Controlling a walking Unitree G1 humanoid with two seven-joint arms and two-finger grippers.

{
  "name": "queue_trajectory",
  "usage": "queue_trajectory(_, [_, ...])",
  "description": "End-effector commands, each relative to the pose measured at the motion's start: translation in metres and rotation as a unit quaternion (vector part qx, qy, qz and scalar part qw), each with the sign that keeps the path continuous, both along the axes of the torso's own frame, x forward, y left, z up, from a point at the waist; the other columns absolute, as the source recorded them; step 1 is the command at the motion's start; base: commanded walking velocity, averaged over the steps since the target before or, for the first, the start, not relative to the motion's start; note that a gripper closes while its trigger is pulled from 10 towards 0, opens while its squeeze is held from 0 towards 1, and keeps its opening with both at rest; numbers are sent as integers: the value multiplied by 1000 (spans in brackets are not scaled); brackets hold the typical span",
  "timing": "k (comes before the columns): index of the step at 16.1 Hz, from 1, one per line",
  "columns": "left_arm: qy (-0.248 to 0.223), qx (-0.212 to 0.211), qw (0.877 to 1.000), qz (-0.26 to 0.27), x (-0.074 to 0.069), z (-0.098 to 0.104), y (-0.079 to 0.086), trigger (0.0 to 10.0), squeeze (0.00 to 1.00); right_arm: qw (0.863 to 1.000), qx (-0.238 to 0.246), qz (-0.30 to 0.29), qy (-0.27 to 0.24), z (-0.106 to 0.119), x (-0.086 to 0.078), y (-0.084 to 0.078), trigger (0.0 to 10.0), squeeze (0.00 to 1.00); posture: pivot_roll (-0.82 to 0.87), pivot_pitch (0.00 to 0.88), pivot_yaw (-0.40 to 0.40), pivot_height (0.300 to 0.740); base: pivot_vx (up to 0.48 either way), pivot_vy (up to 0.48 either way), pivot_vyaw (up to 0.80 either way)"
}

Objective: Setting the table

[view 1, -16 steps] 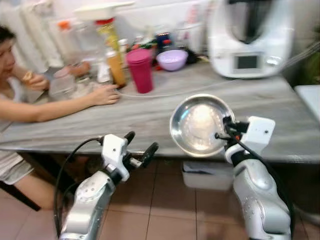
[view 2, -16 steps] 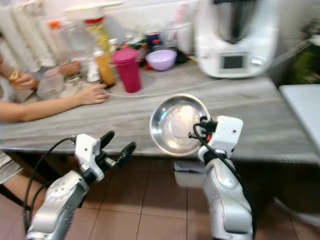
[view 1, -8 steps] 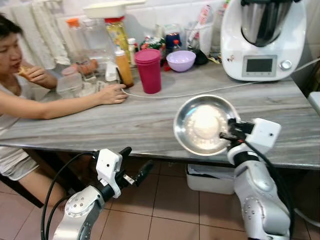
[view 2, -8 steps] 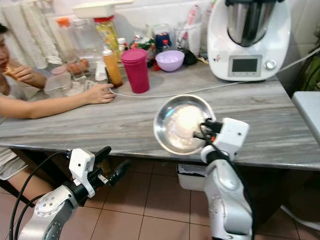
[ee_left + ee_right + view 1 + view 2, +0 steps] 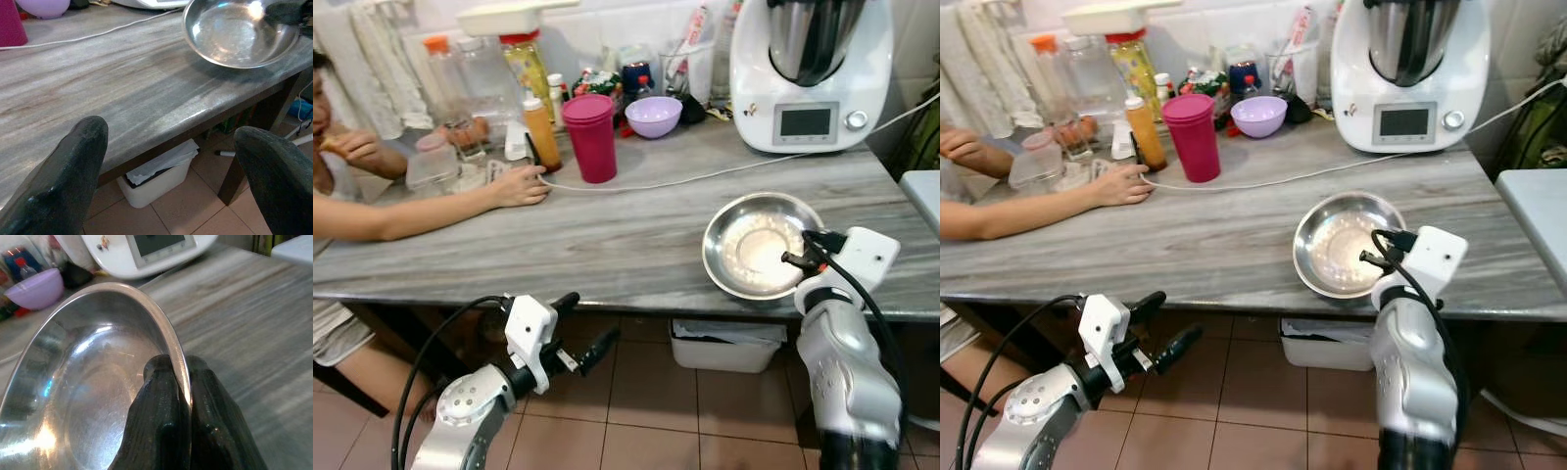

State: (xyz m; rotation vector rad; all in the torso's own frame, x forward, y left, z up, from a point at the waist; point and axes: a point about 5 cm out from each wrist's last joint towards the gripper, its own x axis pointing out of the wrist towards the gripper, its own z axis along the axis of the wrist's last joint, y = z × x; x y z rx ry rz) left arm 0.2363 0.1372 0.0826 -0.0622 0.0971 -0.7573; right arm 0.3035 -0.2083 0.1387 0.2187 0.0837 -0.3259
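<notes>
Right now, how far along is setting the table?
Early stage. The right hand pinches the rim of a steel bowl, which is held tilted above the table near its edge and isn't released. The left hand hangs open near the table's front edge. No place setting is laid yet.

The long grey table with a streaked stone-like top [image 5: 607,230] has a round shiny steel bowl [image 5: 759,245] held above it near its front edge, and carries a tall magenta plastic cup [image 5: 591,137], a small lilac bowl [image 5: 653,116], a white kitchen machine [image 5: 810,73] (its thin white cable [image 5: 705,174] runs across the top) and a person's forearm [image 5: 421,211].
</notes>
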Motion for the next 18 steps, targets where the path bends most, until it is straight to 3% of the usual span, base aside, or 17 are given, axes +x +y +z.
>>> queue_trajectory(1, [-4, 10, 1000, -5, -1, 1, 4, 10000, 0, 1000, 22, 5, -4, 4, 10, 4, 10000, 0, -250, 38, 147, 740, 0, 0, 0])
queue_trajectory(8, [-8, 10, 1000, -7, -3, 1, 4, 10000, 0, 990, 132, 57, 10, 7, 58, 28, 10000, 0, -214, 33, 136, 740, 0, 0, 0])
queue_trajectory(13, [-31, 0, 1000, -6, 0, 16, 0, 10000, 0, 986, 124, 86, 71, -5, 70, 48, 10000, 0, -202, 34, 130, 740, 0, 0, 0])
queue_trajectory(14, [-31, 0, 1000, -6, 0, 17, 0, 10000, 0, 986, 118, 93, 76, -5, 71, 50, 10000, 90, -202, 34, 130, 740, 0, 0, 0])
queue_trajectory(15, [-31, 0, 999, -6, 1, 17, -1, 10000, 0, 985, 115, 100, 83, -7, 72, 53, 10000, 106, -206, 33, 130, 740, 0, 0, 0])
queue_trajectory(16, [-31, 0, 999, -6, 1, 18, -1, 10000, 0, 984, 113, 106, 89, -9, 72, 56, 10000, 522, -208, 33, 130, 740, 0, 0, 0])
queue_trajectory(17, [-31, 0, 1000, -6, 1, 19, -2, 10000, 0, 983, 112, 110, 95, -10, 73, 58, 10000, 690, -209, 33, 128, 740, 0, 0, 0])
queue_trajectory(18, [-31, -1, 1000, -7, 2, 20, -3, 10000, 0, 982, 112, 116, 101, -12, 73, 60, 10000, 698, -210, 32, 127, 740, 0, 0, 0])
